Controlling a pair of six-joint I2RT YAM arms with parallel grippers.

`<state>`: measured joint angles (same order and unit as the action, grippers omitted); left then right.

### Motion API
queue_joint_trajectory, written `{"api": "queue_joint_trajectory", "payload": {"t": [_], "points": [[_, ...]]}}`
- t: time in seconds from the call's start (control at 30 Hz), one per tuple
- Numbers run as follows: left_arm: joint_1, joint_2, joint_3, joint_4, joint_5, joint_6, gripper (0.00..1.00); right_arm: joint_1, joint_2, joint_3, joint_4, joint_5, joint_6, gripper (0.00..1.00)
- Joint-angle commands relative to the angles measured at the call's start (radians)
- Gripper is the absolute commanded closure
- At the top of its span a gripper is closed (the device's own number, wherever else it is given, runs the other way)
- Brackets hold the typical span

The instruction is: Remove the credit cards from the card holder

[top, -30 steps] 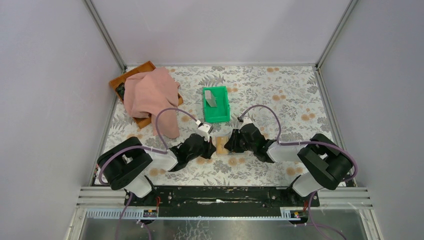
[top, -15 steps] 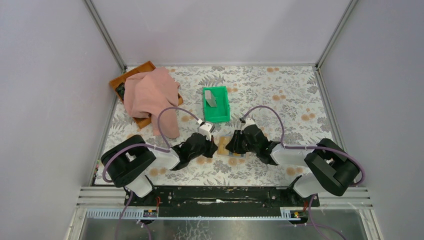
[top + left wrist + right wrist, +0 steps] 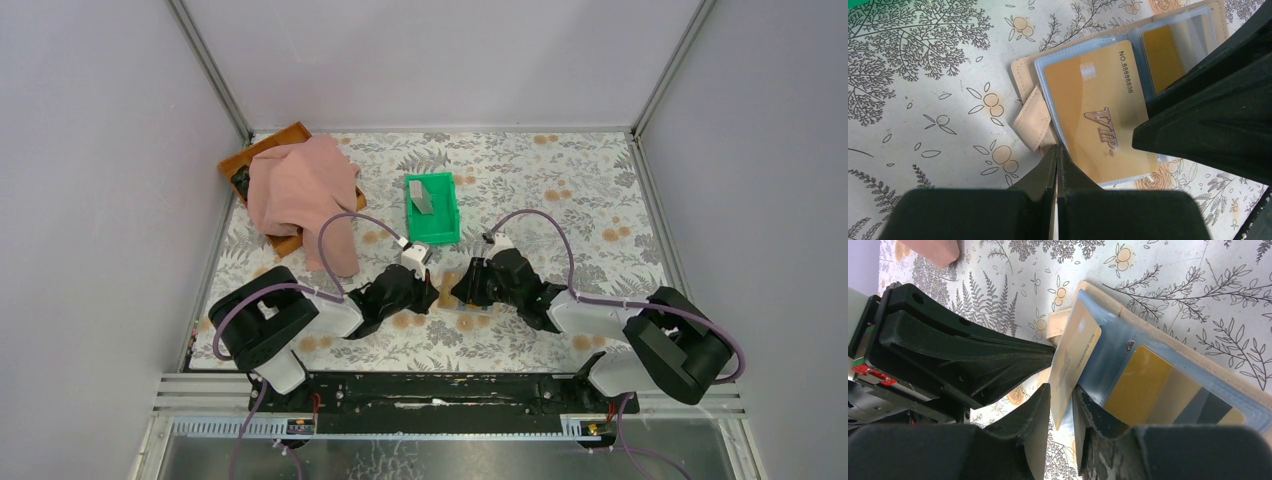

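The card holder (image 3: 1024, 75) lies open on the table, tan outside, pale blue sleeves inside (image 3: 1108, 347). A gold credit card (image 3: 1093, 105) marked VIP sits in its near clear sleeve. More yellow and grey cards (image 3: 1138, 380) sit in the far sleeves. My left gripper (image 3: 1057, 149) is shut, its tips at the holder's edge beside the tan strap tab (image 3: 1033, 117). My right gripper (image 3: 1062, 395) is narrowly open, its jaws on either side of the gold card's corner (image 3: 1073, 355). In the top view both grippers (image 3: 428, 290) (image 3: 458, 292) meet over the holder and mostly hide it.
A green bin (image 3: 446, 222) with a grey card (image 3: 424, 196) in it stands just behind the grippers. A pink cloth (image 3: 300, 190) lies over a brown tray (image 3: 262, 155) at the back left. Grey walls enclose the floral table.
Both grippers are still over the card holder, so about as much of it shows from above. The right arm's elbow has swung out to the right.
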<state>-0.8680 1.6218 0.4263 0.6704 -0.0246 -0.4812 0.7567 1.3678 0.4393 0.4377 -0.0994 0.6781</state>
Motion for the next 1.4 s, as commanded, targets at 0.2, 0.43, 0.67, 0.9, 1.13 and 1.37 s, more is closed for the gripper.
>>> {"api": "queue_joint_trajectory", "payload": {"t": [0.2, 0.43, 0.67, 0.9, 1.13, 1.37], "points": [[-0.02, 0.059, -0.005, -0.118, 0.054, -0.006, 1.0, 0.011, 0.067, 0.009, 0.128, -0.073, 0.03, 0.7], [-0.027, 0.08, -0.006, -0.106, 0.061, -0.013, 1.0, 0.011, 0.103, 0.039, 0.176, -0.115, 0.043, 0.69], [-0.032, 0.091, 0.001, -0.104, 0.065, -0.016, 1.0, 0.011, 0.135, 0.02, 0.281, -0.17, 0.087, 0.69], [-0.033, 0.104, 0.009, -0.105, 0.061, -0.013, 1.0, 0.011, 0.095, -0.007, 0.316, -0.2, 0.11, 0.69], [-0.035, 0.102, 0.019, -0.109, 0.069, -0.012, 1.0, 0.012, 0.12, 0.001, 0.296, -0.198, 0.094, 0.69], [-0.034, 0.081, 0.006, -0.122, 0.051, -0.008, 1.0, 0.011, 0.192, 0.029, 0.242, -0.168, 0.067, 0.67]]}}
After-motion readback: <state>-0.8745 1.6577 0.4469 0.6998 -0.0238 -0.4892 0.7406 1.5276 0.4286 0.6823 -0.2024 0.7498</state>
